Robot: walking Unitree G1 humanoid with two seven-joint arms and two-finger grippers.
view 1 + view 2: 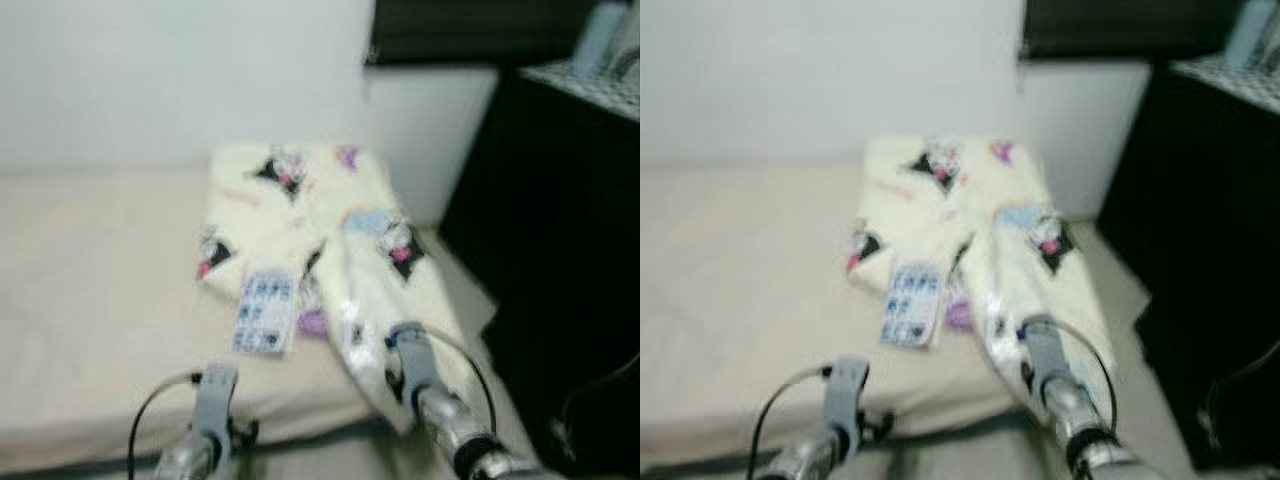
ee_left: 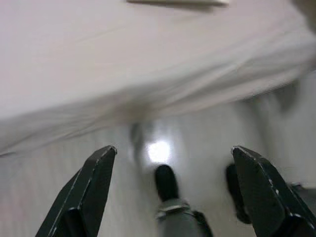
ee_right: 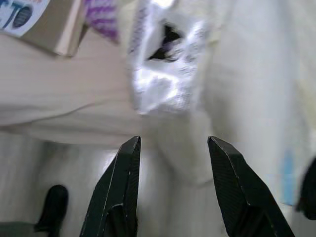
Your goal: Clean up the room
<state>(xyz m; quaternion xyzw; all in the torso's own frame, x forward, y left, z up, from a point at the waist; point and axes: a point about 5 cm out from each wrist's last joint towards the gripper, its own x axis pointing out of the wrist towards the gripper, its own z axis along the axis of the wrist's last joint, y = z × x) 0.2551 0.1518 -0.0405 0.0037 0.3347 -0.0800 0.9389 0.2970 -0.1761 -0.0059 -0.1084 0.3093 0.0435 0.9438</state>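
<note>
A cream blanket (image 1: 330, 230) printed with black-and-pink cartoon figures lies bunched across the right part of a beige bed (image 1: 90, 300), one corner hanging over the bed's near edge. A flat blue-and-white book (image 1: 266, 310) rests on the bed beside it. My right gripper (image 3: 170, 158) is open, its fingers (image 3: 123, 182) just short of the hanging blanket corner (image 3: 237, 98) with its shiny patch. My left gripper (image 2: 173, 168) is open too, held low over the pale floor in front of the bed's edge (image 2: 148, 94), holding nothing.
A dark cabinet (image 1: 560, 250) stands close on the right, with pale items on top. White wall (image 1: 180, 70) lies behind the bed. My own black feet (image 2: 165, 180) show on the glossy floor (image 2: 187, 133) below the left gripper. The views are blurred.
</note>
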